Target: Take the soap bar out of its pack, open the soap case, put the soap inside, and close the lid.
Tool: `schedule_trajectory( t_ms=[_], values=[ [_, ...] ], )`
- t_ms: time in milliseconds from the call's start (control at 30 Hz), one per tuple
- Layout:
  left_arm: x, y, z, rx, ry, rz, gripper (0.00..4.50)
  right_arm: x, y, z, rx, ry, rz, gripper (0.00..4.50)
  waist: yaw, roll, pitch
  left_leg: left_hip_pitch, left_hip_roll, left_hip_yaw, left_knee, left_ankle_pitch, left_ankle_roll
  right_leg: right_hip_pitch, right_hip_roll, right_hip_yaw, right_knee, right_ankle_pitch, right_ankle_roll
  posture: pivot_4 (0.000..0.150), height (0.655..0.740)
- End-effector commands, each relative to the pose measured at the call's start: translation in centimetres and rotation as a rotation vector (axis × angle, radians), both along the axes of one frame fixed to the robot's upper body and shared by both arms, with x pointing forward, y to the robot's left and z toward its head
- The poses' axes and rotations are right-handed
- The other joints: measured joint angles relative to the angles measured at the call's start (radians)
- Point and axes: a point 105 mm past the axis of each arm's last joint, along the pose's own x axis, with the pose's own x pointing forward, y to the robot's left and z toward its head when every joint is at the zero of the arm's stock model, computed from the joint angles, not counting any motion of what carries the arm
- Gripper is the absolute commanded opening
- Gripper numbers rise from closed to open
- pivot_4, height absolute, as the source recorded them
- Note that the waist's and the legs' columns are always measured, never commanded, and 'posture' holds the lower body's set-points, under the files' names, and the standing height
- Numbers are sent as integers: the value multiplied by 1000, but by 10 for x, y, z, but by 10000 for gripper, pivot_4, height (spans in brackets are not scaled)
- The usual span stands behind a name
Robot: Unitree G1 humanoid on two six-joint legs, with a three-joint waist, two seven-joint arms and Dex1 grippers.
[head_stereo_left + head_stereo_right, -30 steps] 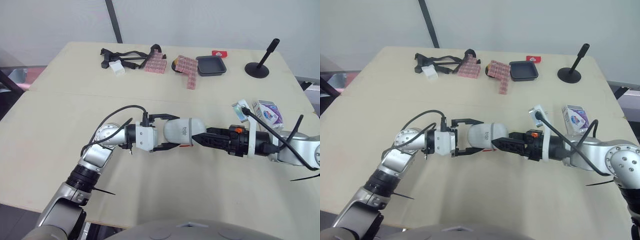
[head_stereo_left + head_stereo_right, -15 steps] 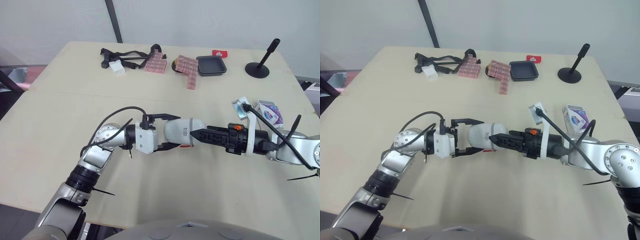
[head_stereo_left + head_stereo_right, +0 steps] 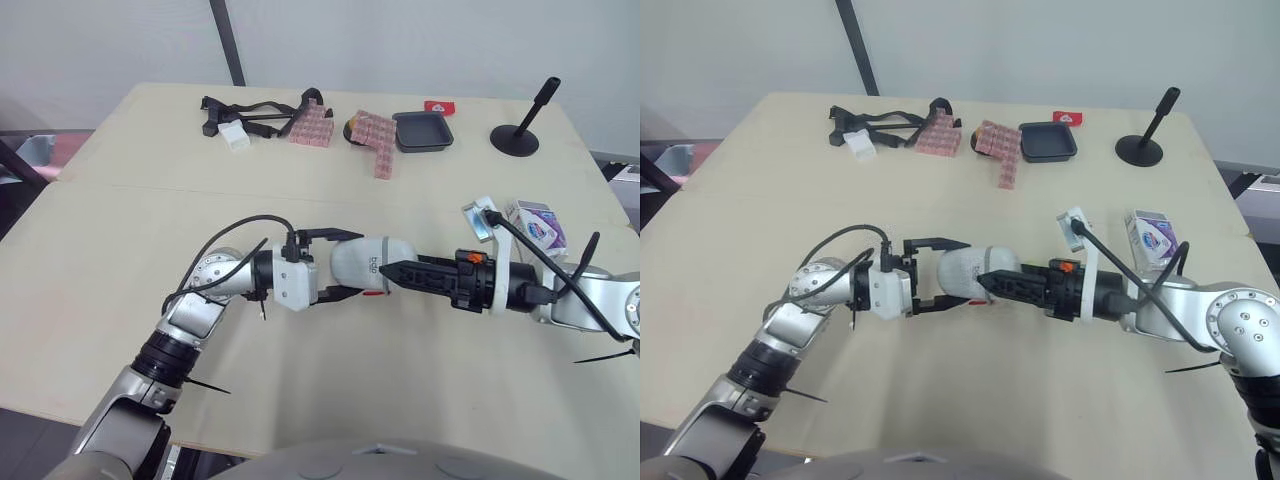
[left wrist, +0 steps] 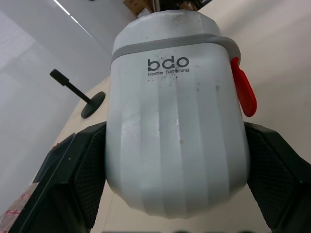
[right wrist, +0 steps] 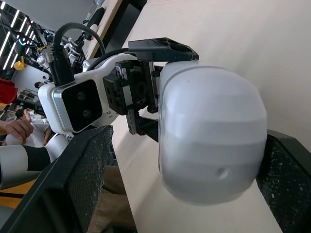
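1. Left gripper point(image 3: 342, 264) is clamped on the case point(image 3: 372, 258); its fingers point(image 4: 73, 184) press both flanks, and the case lies on its side over the near middle of the table point(image 3: 100, 230).
2. Left wrist view: grey band round the case, lid looks seated, red latch point(image 4: 241, 87) sticking out on one side.
3. Right gripper point(image 3: 395, 271) comes in from the right and meets the case end-on; its fingers point(image 5: 73, 189) are spread wide and straddle the rounded end; one finger sits at the case's edge, the other stands clear with a gap showing.
4. Pack point(image 3: 535, 222) rests on the table beyond the right arm, near the right edge, well apart from the case; I cannot tell whether it has been opened.
5. Far row: straps point(image 3: 250, 113) on the left, pink blocks point(image 3: 312, 125) beside them, black tray point(image 3: 423, 131) next, stand point(image 3: 515, 135) at the far right.
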Motion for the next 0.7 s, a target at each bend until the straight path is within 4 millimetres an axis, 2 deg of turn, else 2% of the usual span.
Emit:
schedule_trajectory(
  t_ms=[33, 67, 100, 300, 700],
  values=[
    [-5, 0, 9, -24, -35, -18, 34739, 0, -1, 13, 29, -49, 6, 45000, 0, 0, 0, 0, 0, 0, 0, 0, 0, 0, 0, 0, 0, 0, 0, 1500, 7400],
    [-5, -1, 9, -23, -35, -19, 34739, 0, -1, 13, 31, -48, 8, 45000, 0, 0, 0, 0, 0, 0, 0, 0, 0, 0, 0, 0, 0, 0, 0, 1500, 7400],
    [-5, -1, 9, -23, -34, -20, 34739, 0, -1, 13, 32, -46, 9, 42441, 0, 0, 0, 0, 0, 0, 0, 0, 0, 0, 0, 0, 0, 0, 0, 1500, 7400],
    [-5, -1, 8, -21, -34, -20, 34739, -2, -3, 13, 29, -43, 16, 24412, 0, 0, 0, 0, 0, 0, 0, 0, 0, 0, 0, 0, 0, 0, 0, 1500, 7400],
    [-5, -1, 8, -21, -27, -23, 34739, -5, -10, 14, 29, -38, 22, 24412, 0, 0, 0, 0, 0, 0, 0, 0, 0, 1, 0, 0, 0, 0, 0, 1500, 7400]
  ],
)
